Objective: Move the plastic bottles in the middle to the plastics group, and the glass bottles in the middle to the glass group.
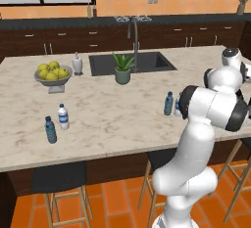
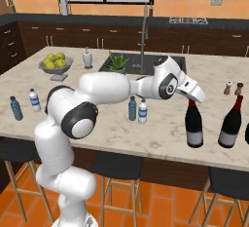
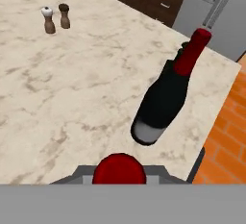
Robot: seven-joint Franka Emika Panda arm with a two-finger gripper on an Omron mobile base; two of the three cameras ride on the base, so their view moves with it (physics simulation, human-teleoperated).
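Note:
My gripper [image 2: 193, 97] is shut around the red-capped neck of a tall dark glass bottle [image 2: 194, 126] at the island's front right. The bottle is upright, its base at or just above the counter; I cannot tell which. Its red cap [image 3: 119, 169] sits right under the hand. Beside it stands another dark wine bottle [image 2: 230, 123] of the glass group [image 3: 161, 100]. In the middle stand two plastic bottles, one blue-tinted [image 2: 132, 108] and one clear with a blue cap [image 2: 142, 111]. The plastics group stands far left: a blue bottle [image 1: 50, 129] and a clear one [image 1: 63, 116].
Salt and pepper shakers [image 3: 47, 20] stand behind the wine bottles. A fruit bowl [image 1: 53, 74], a white soap dispenser [image 1: 77, 63], a potted plant [image 1: 122, 69] and the sink [image 1: 147, 61] line the counter's far side. The counter edge [image 3: 206, 122] is close to the bottles, with stools below.

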